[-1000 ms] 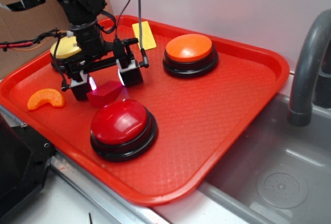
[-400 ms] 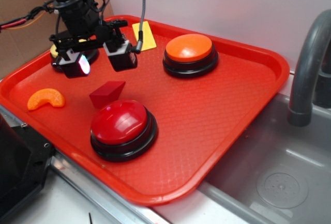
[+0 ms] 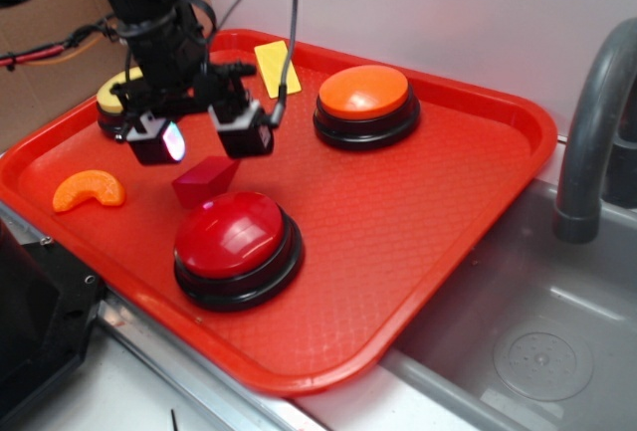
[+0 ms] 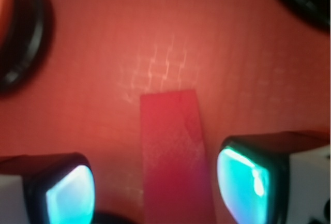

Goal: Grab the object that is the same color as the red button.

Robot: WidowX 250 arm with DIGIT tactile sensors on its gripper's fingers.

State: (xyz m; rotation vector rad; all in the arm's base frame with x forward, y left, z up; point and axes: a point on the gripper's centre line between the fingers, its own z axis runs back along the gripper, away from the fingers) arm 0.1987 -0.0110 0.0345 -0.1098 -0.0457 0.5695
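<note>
The object, a small dark-red cube, lies on the red tray just behind the red button, a glossy dome on a black base. My gripper hangs open a little above the cube, one finger on each side, and touches nothing. In the wrist view the cube shows between the two glowing pads, with gaps on both sides; the gripper holds nothing.
An orange-domed button stands at the back of the tray and a yellow-topped button behind the arm. A flat yellow rectangle lies at the back edge, an orange slice at the left. A sink and grey faucet are on the right.
The gripper was low around the cube, rose off it without it, and has now come back down a little and to the right over it. The cube stayed on the tray.
</note>
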